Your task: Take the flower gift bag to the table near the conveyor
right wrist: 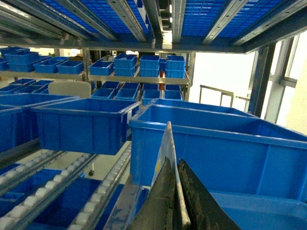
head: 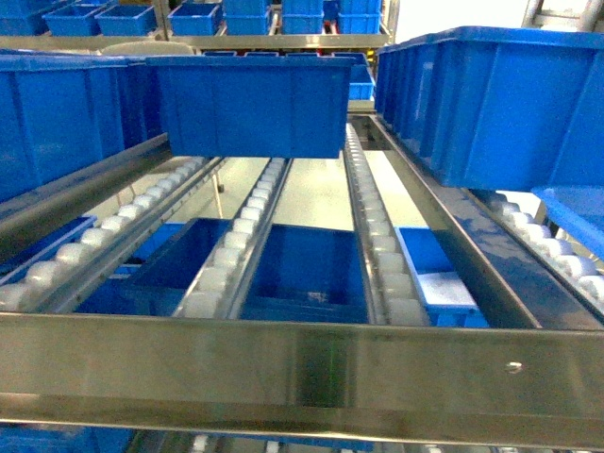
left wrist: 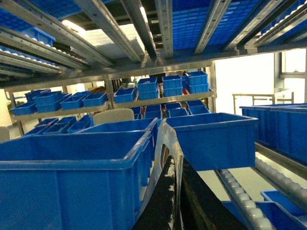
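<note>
Right end effector closed and empty; left likewise.

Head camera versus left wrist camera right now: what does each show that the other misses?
Head only: the conveyor roller tracks from above, its steel front rail, and bins lying below the tracks.
Left wrist only: the underside of the upper tracks, far shelves stacked with small bins, and the left gripper closed and empty.
Both: the blue bin sitting on the rollers.
</note>
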Controlling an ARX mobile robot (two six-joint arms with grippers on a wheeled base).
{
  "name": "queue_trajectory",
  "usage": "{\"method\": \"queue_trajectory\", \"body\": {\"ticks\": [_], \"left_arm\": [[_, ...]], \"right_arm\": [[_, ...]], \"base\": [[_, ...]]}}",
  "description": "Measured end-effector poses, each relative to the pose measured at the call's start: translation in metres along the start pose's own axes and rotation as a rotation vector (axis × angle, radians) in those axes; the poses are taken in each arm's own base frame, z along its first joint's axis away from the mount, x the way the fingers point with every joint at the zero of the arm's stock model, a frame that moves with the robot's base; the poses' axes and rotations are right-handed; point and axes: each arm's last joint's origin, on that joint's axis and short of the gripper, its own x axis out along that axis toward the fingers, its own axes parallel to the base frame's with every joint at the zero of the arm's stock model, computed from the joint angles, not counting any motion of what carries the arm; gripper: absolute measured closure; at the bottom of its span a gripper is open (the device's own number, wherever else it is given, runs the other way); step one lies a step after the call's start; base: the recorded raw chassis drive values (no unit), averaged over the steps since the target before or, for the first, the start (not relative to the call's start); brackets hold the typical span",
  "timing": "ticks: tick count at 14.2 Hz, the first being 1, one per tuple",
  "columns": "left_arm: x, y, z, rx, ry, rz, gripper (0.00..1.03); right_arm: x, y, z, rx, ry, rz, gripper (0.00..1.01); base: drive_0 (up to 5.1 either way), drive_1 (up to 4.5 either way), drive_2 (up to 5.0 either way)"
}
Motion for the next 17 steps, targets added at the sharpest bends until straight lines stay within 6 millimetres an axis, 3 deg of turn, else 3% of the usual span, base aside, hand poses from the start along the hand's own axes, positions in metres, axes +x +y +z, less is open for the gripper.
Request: {"method": "queue_trajectory", "body": {"ticks": [6, 17], "left_arm": [[0.0000, 0.0001, -0.0001, 0.000, 0.001, 0.003, 1.01], [0.0001, 0.0001, -0.0003, 0.000, 0.003, 0.003, 1.01]], "right_arm": [[-0.0001, 0.0005, 0.0003, 0.001, -0.003, 0.004, 0.99], [0.0000, 0.0005, -0.0002, 0.001, 0.000, 0.004, 0.99]], "base": [[-4.9, 2.50, 2.5], [-4.6, 1.03, 3.8]]}}
